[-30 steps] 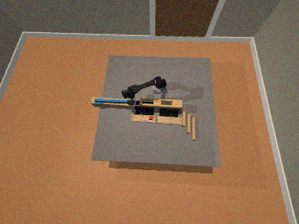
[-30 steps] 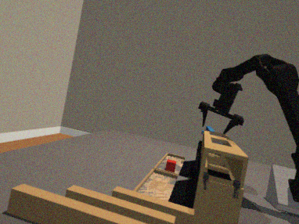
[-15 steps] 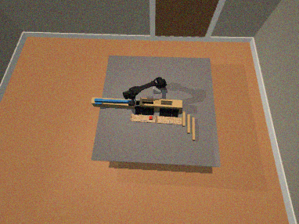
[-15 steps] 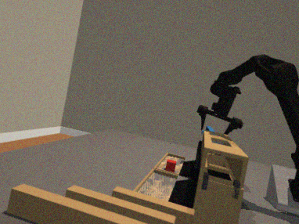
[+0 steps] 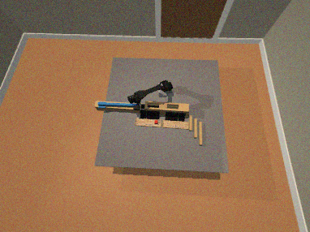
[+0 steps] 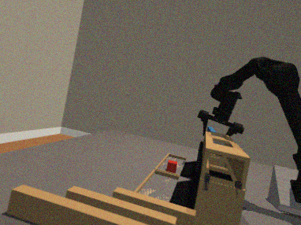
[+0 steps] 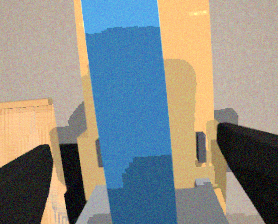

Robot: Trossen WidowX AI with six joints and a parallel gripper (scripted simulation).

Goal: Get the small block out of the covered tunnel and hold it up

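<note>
The wooden tunnel has openings in its top. The long blue handle extends from its left end in the top view, along a wooden rail. My gripper is open over the handle near the tunnel's end, one finger on each side, with gaps between them and the handle. A grey part shows at the bottom of the wrist view. A red block lies in a low tray beside the tunnel. The tunnel's inside is mostly hidden.
The low tray runs along the tunnel's side, with dark areas between them. Three wooden rods lie near the tunnel's far end from my gripper. A grey wedge stands by the arm.
</note>
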